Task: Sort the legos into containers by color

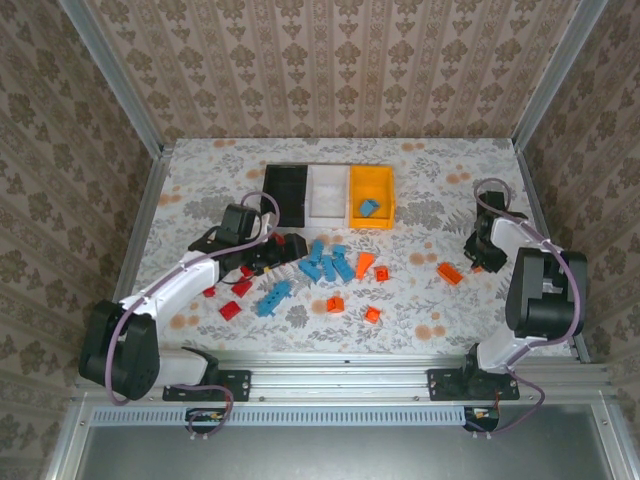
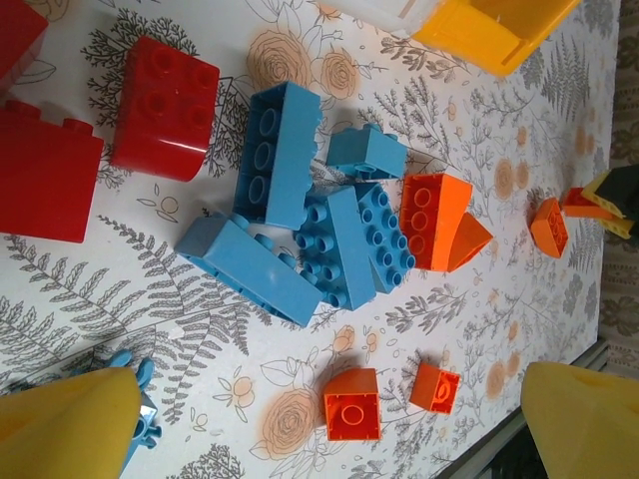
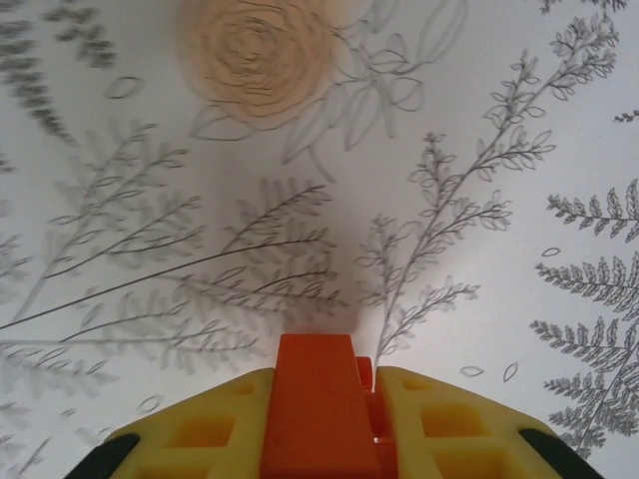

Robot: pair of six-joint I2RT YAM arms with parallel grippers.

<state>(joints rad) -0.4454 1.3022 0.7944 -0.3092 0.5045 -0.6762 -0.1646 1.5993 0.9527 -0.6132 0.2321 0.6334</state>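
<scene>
Legos (image 1: 322, 265): red, blue and orange bricks, loose on the desk (image 1: 430, 205) on the near side of the bins; blue cluster in the middle, red pieces to its left, orange pieces to its right.
Blue brick (image 1: 369, 207): lying inside the orange-yellow bin (image 1: 372, 182).
Containers: black bin (image 1: 286, 195), white bin (image 1: 328, 190) and the orange-yellow bin, side by side in a touching row at the far middle of the desk.
Left hand (image 1: 282, 252): fingers (image 2: 60, 424) spread wide, nothing held, just left of the blue cluster.
Right hand (image 1: 486, 258): clamped tight on an orange brick (image 3: 315, 404), low over bare desk at the right side, well apart from the pile.
</scene>
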